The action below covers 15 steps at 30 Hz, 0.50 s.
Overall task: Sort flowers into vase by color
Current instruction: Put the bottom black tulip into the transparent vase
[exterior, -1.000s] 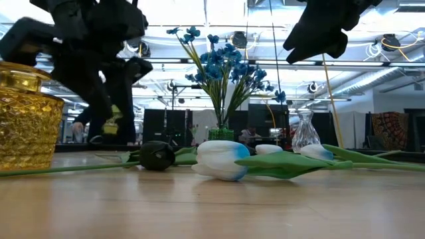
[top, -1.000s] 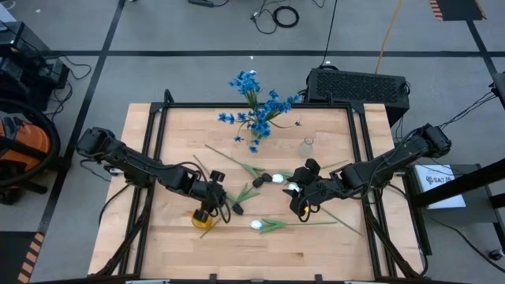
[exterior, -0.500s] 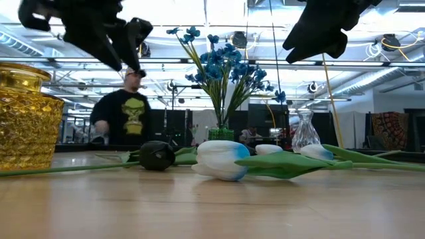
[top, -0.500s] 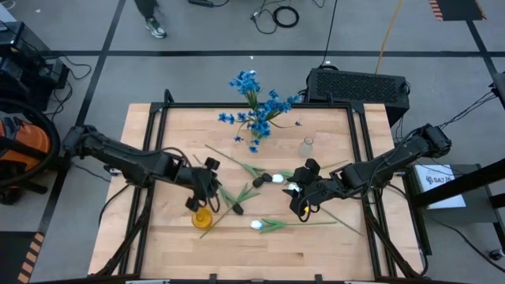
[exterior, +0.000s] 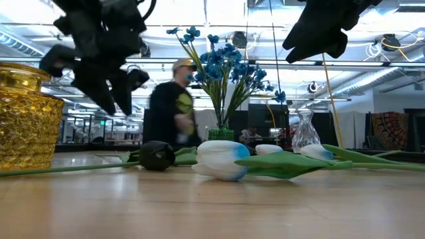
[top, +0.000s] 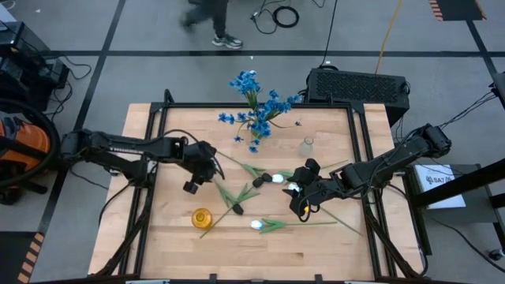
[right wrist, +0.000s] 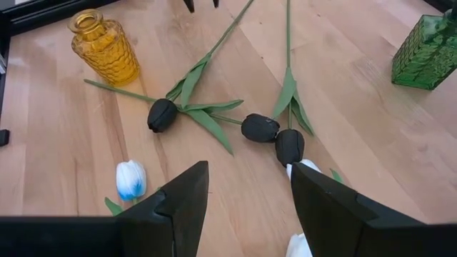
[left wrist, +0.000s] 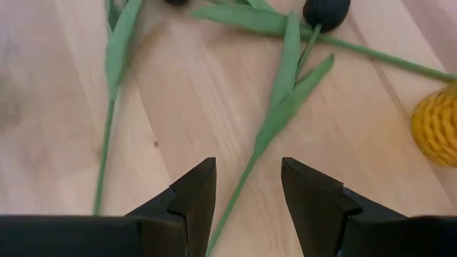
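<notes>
Blue blooms stand in a green vase at the far edge. Dark tulips and white tulips lie flat on the table among green stems. A yellow glass vase stands upright toward the near left of the table. My left gripper is open and hovers above a dark tulip's stem, which runs between its fingers without touching them. My right gripper is open and hangs above the tulips, holding nothing.
A small clear vase stands right of the green vase. A black box sits beyond the table's far right corner. A person walks in the room behind the table. Bare wood lies along the near edge.
My left gripper has risen from beside the yellow vase and moved toward the far edge and slightly left, staying open. The yellow vase now shows uncovered from above. A person has walked across behind the table. My right arm has kept still.
</notes>
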Available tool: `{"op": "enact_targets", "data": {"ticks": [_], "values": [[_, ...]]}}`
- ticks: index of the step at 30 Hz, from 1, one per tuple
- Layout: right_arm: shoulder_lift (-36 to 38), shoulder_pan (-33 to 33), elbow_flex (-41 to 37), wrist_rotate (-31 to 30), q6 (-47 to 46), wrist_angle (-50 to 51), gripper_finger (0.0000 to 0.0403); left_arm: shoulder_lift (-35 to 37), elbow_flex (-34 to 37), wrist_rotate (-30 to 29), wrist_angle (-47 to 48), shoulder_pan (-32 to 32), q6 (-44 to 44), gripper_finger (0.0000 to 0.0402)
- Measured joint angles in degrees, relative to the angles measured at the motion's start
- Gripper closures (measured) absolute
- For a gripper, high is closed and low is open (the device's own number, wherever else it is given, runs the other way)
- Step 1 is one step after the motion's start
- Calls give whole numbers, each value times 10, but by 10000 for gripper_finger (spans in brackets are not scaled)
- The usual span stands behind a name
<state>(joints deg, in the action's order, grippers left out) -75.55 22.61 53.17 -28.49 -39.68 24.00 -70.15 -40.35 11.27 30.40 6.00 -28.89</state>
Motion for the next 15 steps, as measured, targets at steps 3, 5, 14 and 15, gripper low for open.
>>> {"op": "enact_targets", "data": {"ticks": [3,5,14,15], "values": [[0,0,0,0,-1,0,211,0,35,16,-39,11,-5,236],[0,0,0,0,-2,-1,211,0,53,19,-63,12,-6,236],[0,0,0,0,-4,-3,211,-20,78,20,-118,-2,30,236],[0,0,0,0,-4,-3,211,-29,79,19,-126,-5,30,236]]}}
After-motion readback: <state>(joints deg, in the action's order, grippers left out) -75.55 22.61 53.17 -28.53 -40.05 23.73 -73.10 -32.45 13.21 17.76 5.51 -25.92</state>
